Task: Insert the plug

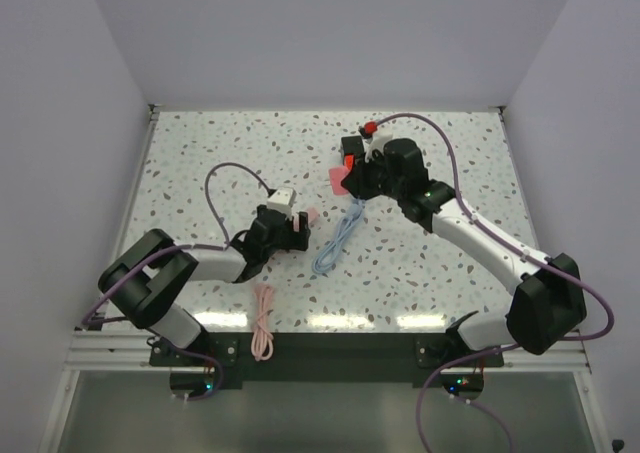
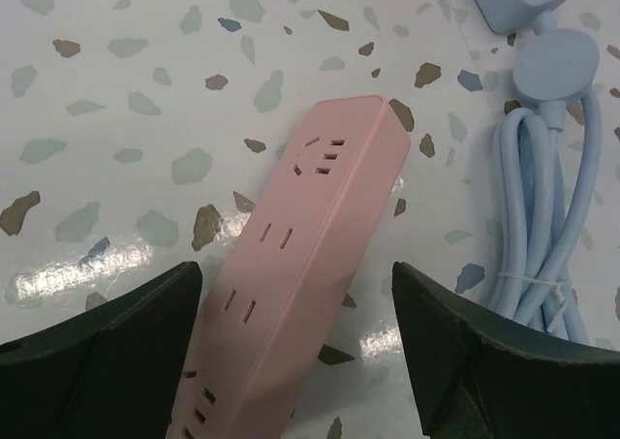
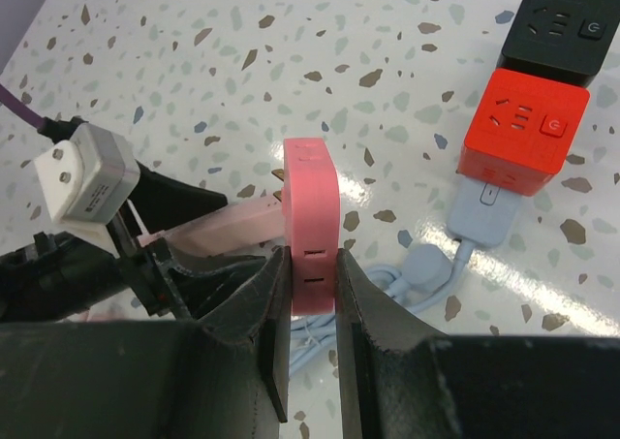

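Note:
A pale pink power strip (image 2: 300,255) lies flat on the speckled table, sockets up. My left gripper (image 2: 296,274) is open and straddles it, with the strip nearer the left finger. In the top view the left gripper (image 1: 293,231) sits at centre left, and the strip's tip (image 1: 312,215) pokes out beyond it. My right gripper (image 3: 312,303) is shut on a brighter pink plug (image 3: 310,216) and holds it above the table, right of the strip (image 3: 228,228). In the top view the right gripper (image 1: 352,180) carries the plug (image 1: 338,180) up and right of the left gripper.
A red cube socket (image 3: 526,124) and a black cube socket (image 3: 562,27) stand side by side at the back, with the red one plugged into a light blue power strip. Its bundled blue cable (image 1: 335,238) lies between the grippers. A pink cable (image 1: 263,333) lies near the front edge.

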Robot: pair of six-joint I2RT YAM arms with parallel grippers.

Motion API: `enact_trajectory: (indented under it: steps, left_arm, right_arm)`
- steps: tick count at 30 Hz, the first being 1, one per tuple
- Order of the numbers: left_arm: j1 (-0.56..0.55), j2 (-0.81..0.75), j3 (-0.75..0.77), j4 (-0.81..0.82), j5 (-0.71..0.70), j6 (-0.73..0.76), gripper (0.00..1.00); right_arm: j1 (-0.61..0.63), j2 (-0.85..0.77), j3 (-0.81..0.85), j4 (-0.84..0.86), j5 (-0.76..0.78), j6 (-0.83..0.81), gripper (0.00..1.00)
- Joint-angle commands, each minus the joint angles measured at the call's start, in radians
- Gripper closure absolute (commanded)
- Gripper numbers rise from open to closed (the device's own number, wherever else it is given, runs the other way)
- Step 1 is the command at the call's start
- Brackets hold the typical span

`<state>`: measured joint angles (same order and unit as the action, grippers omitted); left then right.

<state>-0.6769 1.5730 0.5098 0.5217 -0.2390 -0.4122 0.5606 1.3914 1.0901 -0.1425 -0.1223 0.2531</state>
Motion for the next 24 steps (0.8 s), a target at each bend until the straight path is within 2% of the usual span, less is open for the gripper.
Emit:
enact_trajectory:
  steps: [1, 6, 10, 13, 24]
  left_arm:
    - [-0.004, -0.092, -0.033, 0.112, -0.007, -0.008, 0.15]
    - [-0.004, -0.131, -0.042, 0.097, -0.005, -0.004, 0.15]
    - [-0.006, -0.131, -0.024, 0.011, -0.114, 0.019, 0.15]
    - [-0.006, -0.134, -0.037, -0.005, -0.137, 0.026, 0.15]
    - [-0.032, -0.059, -0.031, -0.046, -0.135, 0.007, 0.14]
  right_arm:
    - [-0.004, -0.046, -0.005, 0.015, 0.016, -0.008, 1.0]
    - [-0.004, -0.068, -0.015, 0.008, 0.024, -0.015, 1.0]
    - [-0.005, -0.088, -0.027, 0.015, 0.016, -0.015, 1.0]
    - [-0.004, -0.098, -0.027, 0.011, 0.023, -0.018, 1.0]
    - [-0.004, -0.129, -0.036, 0.011, 0.026, -0.018, 1.0]
